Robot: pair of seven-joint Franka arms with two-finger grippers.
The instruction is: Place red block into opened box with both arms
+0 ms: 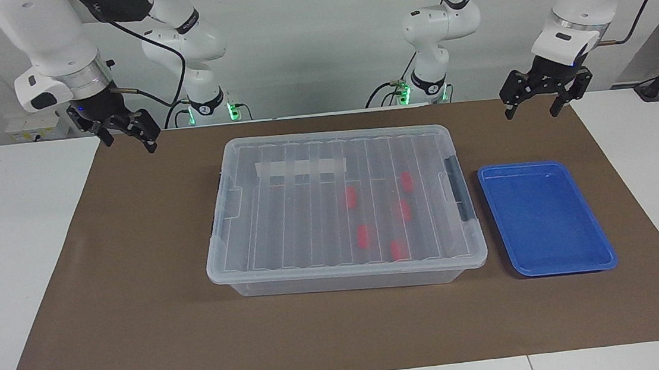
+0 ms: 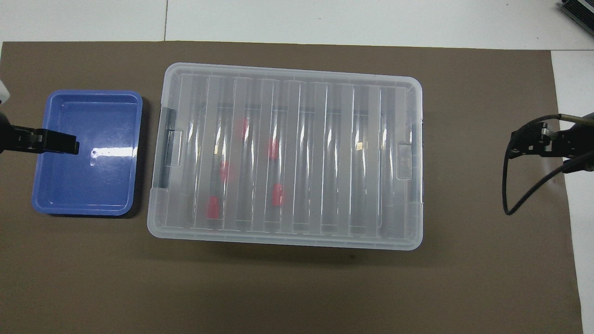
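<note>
Five red blocks (image 1: 364,235) are sealed under the box (image 1: 340,208) lid. At ten and two o'clock, right gripper (image 1: 125,134) and left gripper (image 1: 536,98) are held apart, empty. Unlatching could be fumbled.

Colours and patterns across the table

A clear storage box (image 1: 346,279) is showing a ribbed, see-through lid (image 1: 284,213) striped with pale crosswise bands, a white light reflection (image 1: 301,167) and dark grey side latches (image 1: 455,179); five bright red blocks (image 1: 364,236) are glowing pink-red through the plastic. A shallow tray (image 1: 547,218) is showing solid glossy blue. A plain matte brown mat (image 1: 138,321) is covering the white table (image 1: 6,237). The white arms (image 1: 48,36) are carrying silver wrist rings and black grippers, the left gripper (image 1: 537,108) and right gripper (image 1: 129,142) alike, with black cables and green base lights.
</note>
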